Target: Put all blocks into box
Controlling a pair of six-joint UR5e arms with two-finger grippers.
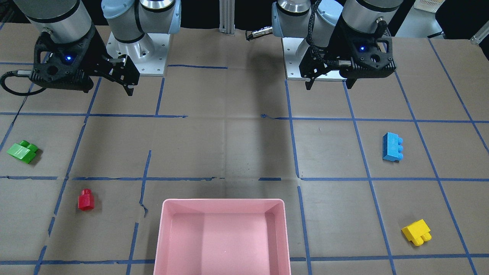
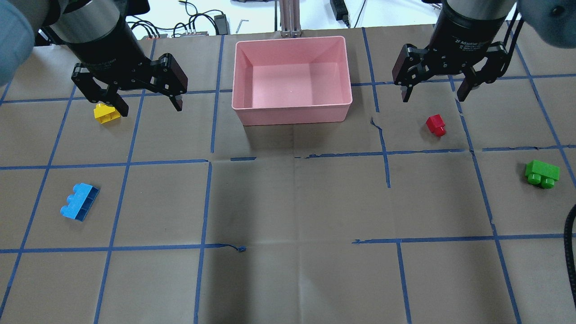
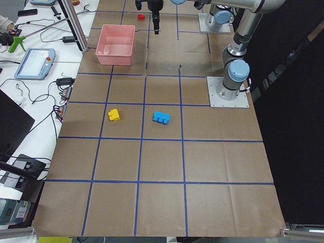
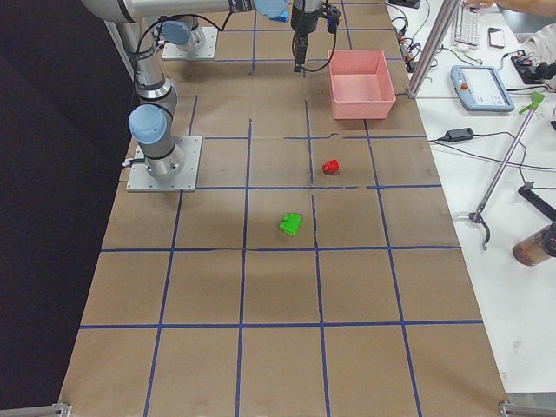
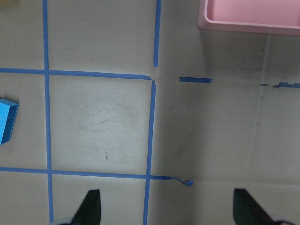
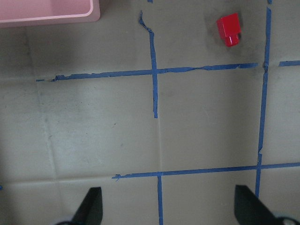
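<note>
Four blocks on the table, all outside the box; both grippers spread wide, nothing held.

The large shallow pink plastic box [image 2: 291, 110] is seen at the middle of the brown paper-covered table [image 2: 292, 202], on the side far from the robot. The small red one-stud plastic block [image 2: 436, 124] lies near the box on the robot's right, with the green two-stud plastic block [image 2: 542, 173] further out on that side. On the robot's left, the yellow two-stud plastic block [image 2: 106, 113] lies level with the box's near wall, and the longer blue three-stud plastic block [image 2: 80, 202] is tipped on its side, closer to the robot. The left gripper [image 2: 150, 107] and right gripper [image 2: 434, 96] are held above the table with fingers far apart. From overhead, one left finger is seen overlapping the yellow block's edge.
</note>
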